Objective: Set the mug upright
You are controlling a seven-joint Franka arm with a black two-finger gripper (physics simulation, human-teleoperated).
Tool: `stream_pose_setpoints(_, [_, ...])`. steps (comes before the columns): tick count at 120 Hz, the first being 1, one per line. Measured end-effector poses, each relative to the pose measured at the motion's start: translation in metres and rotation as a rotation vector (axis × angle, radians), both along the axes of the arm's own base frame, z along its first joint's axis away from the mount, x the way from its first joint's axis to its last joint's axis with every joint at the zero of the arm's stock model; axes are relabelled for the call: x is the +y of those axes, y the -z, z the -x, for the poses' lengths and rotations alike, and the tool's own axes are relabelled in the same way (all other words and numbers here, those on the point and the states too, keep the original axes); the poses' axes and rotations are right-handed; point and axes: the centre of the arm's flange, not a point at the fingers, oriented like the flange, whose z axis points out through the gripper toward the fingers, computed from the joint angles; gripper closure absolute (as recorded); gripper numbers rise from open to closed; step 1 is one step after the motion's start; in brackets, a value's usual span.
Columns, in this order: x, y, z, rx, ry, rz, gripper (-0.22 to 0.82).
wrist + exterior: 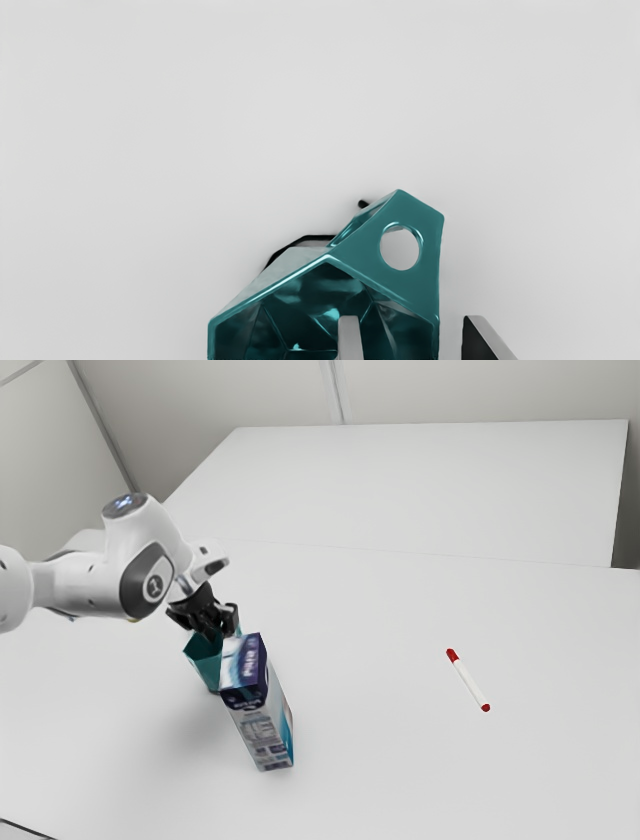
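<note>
No wording legible, pale lettering too small to read on the dark blue panel (252, 672) of a carton (262, 722), fine print on its pale side, unclear mark on the robot arm's (85, 586) round badge (155, 587)

1. Mug (204, 662): teal, glossy, faceted; handle (422, 285) pierced by a round hole.
2. Pose: mouth upward, facing me; narrower base below.
3. Position: exterior view, partly behind carton (262, 728).
</note>
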Motion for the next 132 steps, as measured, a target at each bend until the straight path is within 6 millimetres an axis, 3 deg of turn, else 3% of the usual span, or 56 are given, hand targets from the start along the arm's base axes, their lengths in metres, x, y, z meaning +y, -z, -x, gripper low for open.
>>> stream_pose_setpoints(28, [-0.007,-0.043,0.008,-0.067,0.006,-0.016,0.39])
stream_pose_setpoints(43, [-0.012,-0.061,0.010,-0.074,0.013,-0.017,0.25])
stream_pose_setpoints(60, [-0.020,-0.102,-0.003,-0.065,0.022,-0.007,0.14])
stream_pose_setpoints(81, [-0.027,-0.146,-0.024,-0.003,0.037,0.016,0.07])
stream_pose_setpoints(101, [-0.041,-0.171,-0.038,0.056,0.066,0.036,0.05])
stream_pose_setpoints(132, [-0.055,-0.193,-0.054,0.099,0.096,0.042,0.03])
